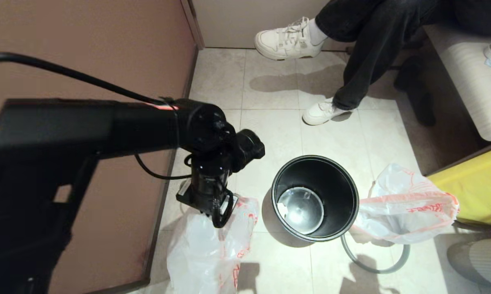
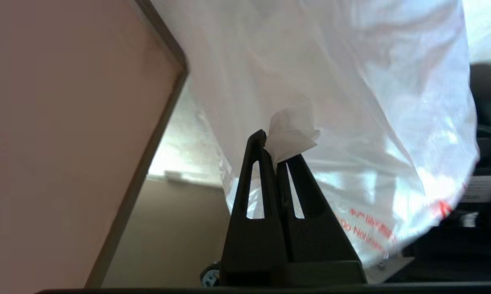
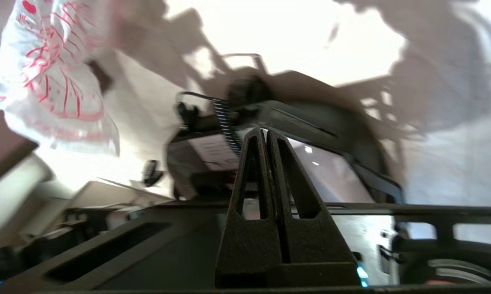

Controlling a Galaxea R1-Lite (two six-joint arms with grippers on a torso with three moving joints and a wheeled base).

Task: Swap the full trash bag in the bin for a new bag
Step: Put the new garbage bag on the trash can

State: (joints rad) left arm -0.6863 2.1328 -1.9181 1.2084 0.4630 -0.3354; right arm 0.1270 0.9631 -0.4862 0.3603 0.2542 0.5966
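The bin (image 1: 315, 198), a round black tub, stands open on the tiled floor with no liner in it. Its thin grey hoop (image 1: 376, 269) lies on the floor to its right. My left gripper (image 1: 219, 219) hangs left of the bin, shut on a pinch of the full trash bag (image 1: 206, 249); pale shapes show faintly through its film. In the left wrist view the gripper (image 2: 276, 149) bites a small tuft of that bag (image 2: 351, 102). The new bag (image 1: 406, 208), film only, lies right of the bin over the hoop. My right gripper (image 3: 266, 132) is shut on nothing.
A brown wall (image 1: 86, 49) runs close along the left. A seated person's legs and white shoes (image 1: 323, 112) are behind the bin. A bench (image 1: 469, 77) and a yellow surface (image 1: 480, 183) fill the right side.
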